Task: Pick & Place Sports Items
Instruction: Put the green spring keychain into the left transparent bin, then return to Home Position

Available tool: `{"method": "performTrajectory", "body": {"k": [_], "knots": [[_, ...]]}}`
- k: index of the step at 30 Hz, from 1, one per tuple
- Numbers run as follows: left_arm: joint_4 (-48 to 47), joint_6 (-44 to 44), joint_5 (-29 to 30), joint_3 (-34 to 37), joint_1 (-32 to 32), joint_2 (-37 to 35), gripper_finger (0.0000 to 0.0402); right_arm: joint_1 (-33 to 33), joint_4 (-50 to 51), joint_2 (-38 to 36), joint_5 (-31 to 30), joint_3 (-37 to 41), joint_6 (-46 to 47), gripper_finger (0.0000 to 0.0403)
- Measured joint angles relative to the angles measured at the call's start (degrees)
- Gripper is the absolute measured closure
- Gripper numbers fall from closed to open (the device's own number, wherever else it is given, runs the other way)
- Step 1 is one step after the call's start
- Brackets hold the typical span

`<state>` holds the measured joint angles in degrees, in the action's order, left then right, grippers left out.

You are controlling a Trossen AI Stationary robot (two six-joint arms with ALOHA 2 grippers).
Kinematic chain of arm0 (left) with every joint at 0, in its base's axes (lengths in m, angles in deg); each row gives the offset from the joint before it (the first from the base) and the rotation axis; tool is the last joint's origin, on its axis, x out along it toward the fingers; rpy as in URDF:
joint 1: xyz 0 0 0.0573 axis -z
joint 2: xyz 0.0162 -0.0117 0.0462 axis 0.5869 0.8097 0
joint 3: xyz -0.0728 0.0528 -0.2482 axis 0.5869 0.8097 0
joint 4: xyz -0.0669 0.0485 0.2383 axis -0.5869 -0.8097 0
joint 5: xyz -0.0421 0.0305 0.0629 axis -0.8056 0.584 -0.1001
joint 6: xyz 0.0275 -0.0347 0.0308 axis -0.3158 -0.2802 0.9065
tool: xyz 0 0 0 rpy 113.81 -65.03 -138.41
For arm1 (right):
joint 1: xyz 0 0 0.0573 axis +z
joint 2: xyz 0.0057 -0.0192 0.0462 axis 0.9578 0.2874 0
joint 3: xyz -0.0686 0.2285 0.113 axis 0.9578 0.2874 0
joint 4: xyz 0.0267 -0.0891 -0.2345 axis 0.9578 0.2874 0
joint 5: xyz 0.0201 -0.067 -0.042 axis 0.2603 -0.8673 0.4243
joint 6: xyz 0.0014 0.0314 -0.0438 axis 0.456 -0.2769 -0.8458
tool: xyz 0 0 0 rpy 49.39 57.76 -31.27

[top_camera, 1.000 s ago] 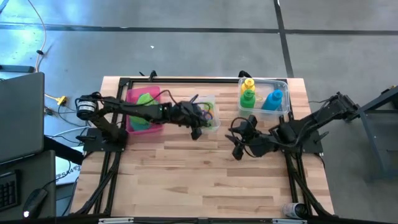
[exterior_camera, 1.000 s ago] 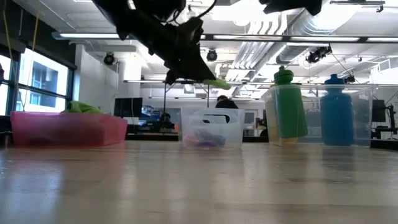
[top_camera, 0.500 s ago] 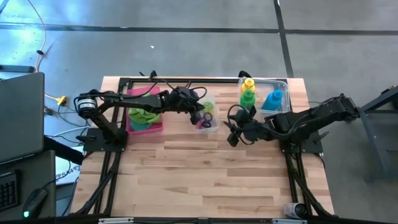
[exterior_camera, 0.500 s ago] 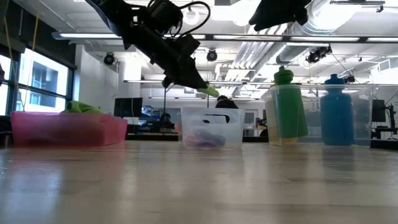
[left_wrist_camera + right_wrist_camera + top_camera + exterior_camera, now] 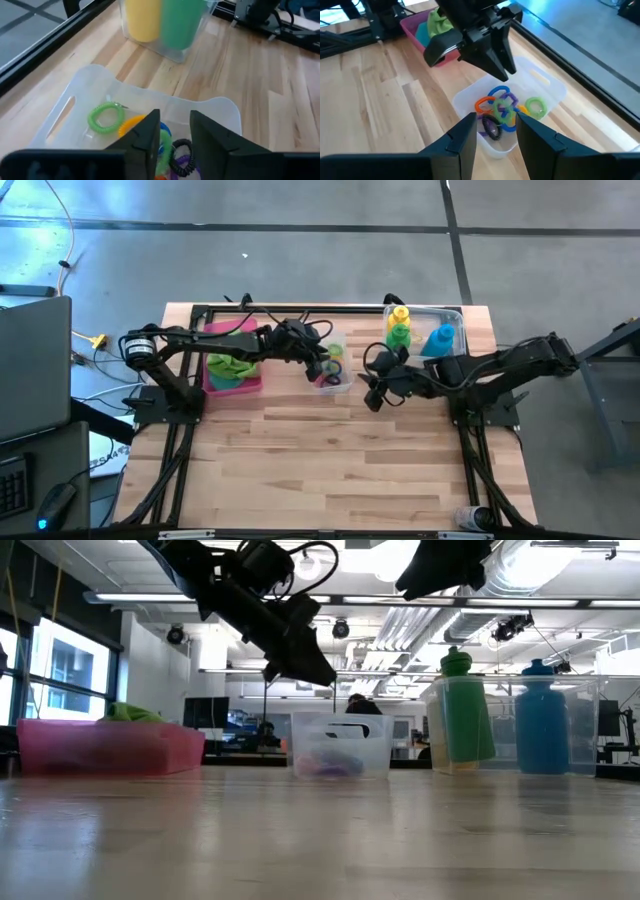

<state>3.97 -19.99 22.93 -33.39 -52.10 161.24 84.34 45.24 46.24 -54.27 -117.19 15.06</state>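
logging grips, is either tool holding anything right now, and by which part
Nothing is held: the left tool stands empty over the ring box; the right tool is empty too.

The left pincer [image 5: 171, 134] is hiding part of the tangled rings [image 5: 167, 150]; the yellow bottle [image 5: 144, 20] and green bottle [image 5: 181, 22] are being cropped by the frame edge.

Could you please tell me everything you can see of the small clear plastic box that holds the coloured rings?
The small clear plastic box is a translucent, rounded tub with slot handles cut near its rim and no lid. It stands upright on the wooden table, between the flat pink tray and the larger clear box of bottles. Inside lies a tangle of coiled elastic rings, and one green ring lies apart. The left gripper hangs just above it.
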Motion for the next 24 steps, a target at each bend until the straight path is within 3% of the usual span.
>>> {"method": "performTrajectory", "body": {"k": [6, 11, 16, 24], "knots": [[0.0, -4.08, -1.43, 0.0, 0.21, 0.0, 0.0275, -0.3, -2.3, 0.0, 3.6, 0.0, 0.11, 0.0275], [0.34, -7.91, -11.51, -0.07, 0.26, -0.59, 0.0274, 0.1, -5.94, -0.51, 4.09, 0.0, 0.2, 0.0275], [0.56, -12.04, -20.86, -0.09, 0.32, -1.03, 0.0274, 1.01, -6.65, -0.48, 8.8, 0.0, 0.22, 0.0275], [1.01, -18.3, -25.22, -0.09, 1.59, -1.03, 0.0274, 0.97, -8.15, -0.44, 19.08, 0.0, 1.53, 0.0275]]}}
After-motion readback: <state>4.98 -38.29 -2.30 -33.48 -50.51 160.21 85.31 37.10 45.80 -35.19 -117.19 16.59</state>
